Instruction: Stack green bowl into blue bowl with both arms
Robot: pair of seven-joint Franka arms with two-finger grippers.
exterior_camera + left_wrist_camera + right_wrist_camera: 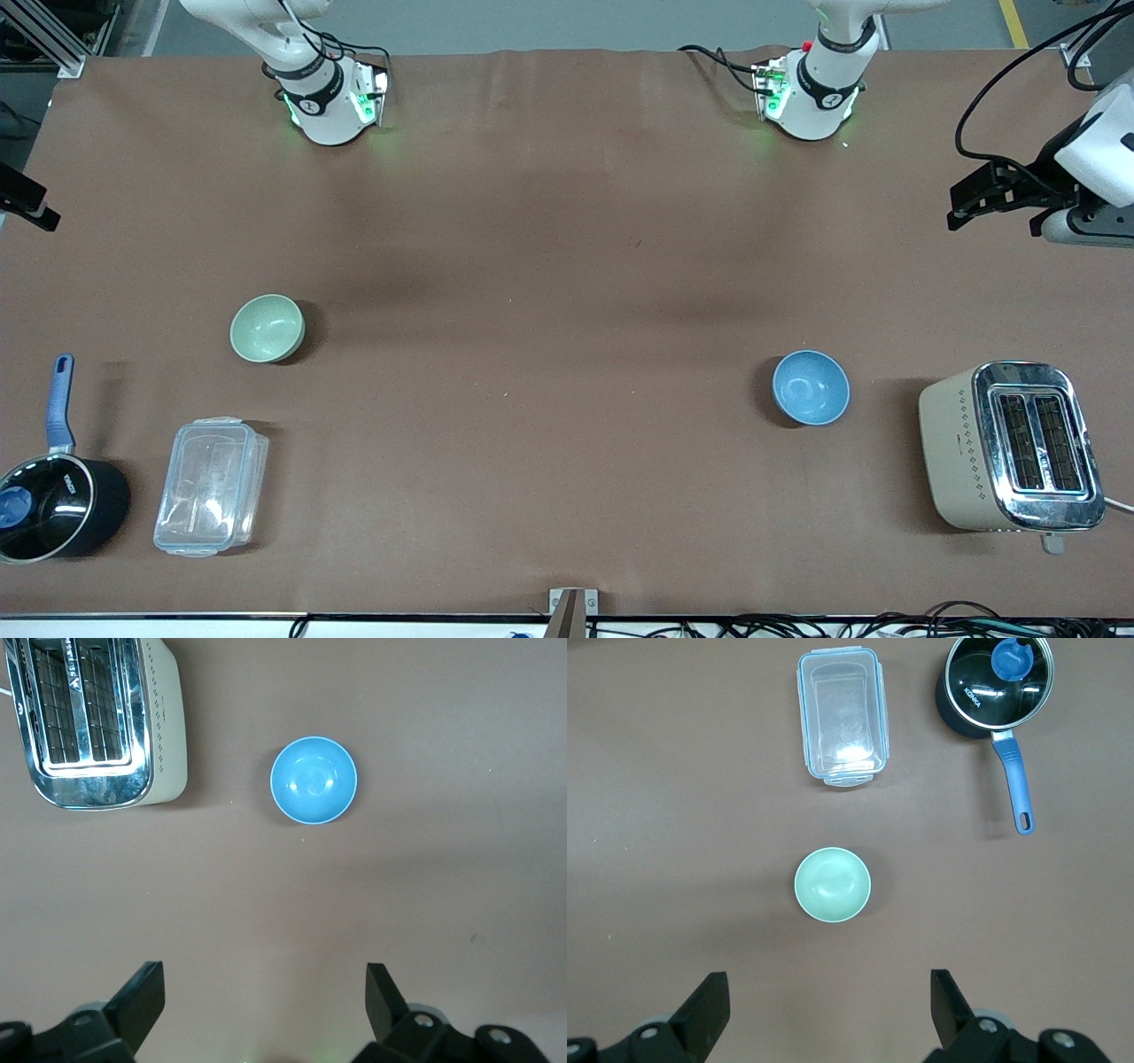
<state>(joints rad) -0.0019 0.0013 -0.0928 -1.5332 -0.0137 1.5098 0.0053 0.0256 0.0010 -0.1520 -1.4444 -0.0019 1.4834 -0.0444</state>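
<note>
The green bowl [267, 329] stands upright and empty on the brown table toward the right arm's end; it also shows in the right wrist view [833, 885]. The blue bowl [811, 387] stands upright and empty toward the left arm's end, beside a toaster; it also shows in the left wrist view [314, 780]. My left gripper [961, 206] [264, 992] is open and empty, high over bare table. My right gripper [40, 217] [829, 997] is open and empty, high over bare table, mostly cut off in the front view. Both bowls are far apart.
A cream and chrome toaster [1010, 446] stands beside the blue bowl at the left arm's end. A clear lidded plastic box [211, 486] and a black saucepan with a blue handle [55, 496] sit nearer the front camera than the green bowl.
</note>
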